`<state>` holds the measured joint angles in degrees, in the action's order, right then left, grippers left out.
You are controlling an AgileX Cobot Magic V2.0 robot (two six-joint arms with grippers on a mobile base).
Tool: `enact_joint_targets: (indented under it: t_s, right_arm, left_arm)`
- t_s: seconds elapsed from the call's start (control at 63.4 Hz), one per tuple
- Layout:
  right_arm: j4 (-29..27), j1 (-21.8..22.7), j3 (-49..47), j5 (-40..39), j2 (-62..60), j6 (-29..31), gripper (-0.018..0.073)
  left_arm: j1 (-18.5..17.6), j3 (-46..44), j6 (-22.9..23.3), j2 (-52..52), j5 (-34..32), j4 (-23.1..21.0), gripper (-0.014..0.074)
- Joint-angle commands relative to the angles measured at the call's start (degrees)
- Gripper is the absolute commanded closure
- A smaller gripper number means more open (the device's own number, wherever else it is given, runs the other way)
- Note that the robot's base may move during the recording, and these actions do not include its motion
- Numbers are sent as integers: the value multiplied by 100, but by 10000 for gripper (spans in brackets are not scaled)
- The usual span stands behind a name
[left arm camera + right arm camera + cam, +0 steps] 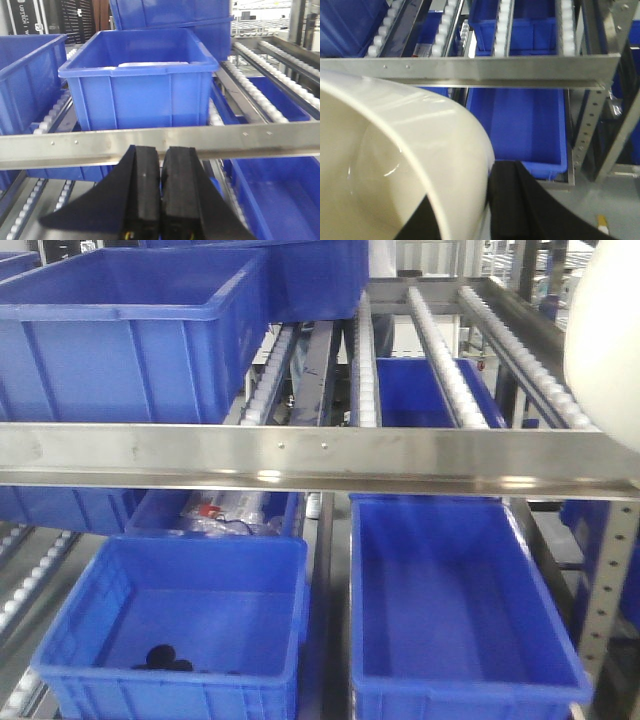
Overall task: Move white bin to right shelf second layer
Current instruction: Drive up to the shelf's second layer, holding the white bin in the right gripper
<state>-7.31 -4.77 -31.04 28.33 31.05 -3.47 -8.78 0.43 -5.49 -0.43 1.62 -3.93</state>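
The white bin [395, 165] fills the lower left of the right wrist view, in front of and slightly below the shelf's steel front rail [485, 70]. My right gripper [465, 182] is shut on the bin's wall, one black finger inside and one outside. In the front view the white bin [605, 340] shows only as a pale curve at the right edge, beside the right shelf second layer's roller tracks [440, 360]. That bay of rollers holds nothing. My left gripper [161, 150] is shut and holds nothing, just below the steel rail [160, 145].
A large blue crate [120, 330] sits on the left half of the same level. Below the rail stand two open blue crates [180, 620] [450, 600]; the left one holds small black items. A perforated steel upright [587, 125] bounds the shelf on the right.
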Motion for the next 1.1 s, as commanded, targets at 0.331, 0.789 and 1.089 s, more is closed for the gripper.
enact_joint_targets:
  t_s: [0.331, 0.789, 1.089]
  right_arm:
    - [-47, 38, -181, -515, 28, 36, 503]
    - [-47, 38, -181, -515, 28, 36, 503]
    - [-47, 38, -181, -515, 28, 36, 503]
  left_arm:
    - [-19, 190, 43, -76, -511, -17, 512]
    - [-19, 190, 43, -76, -511, -17, 512]
    - [-19, 190, 43, -76, -511, -17, 512]
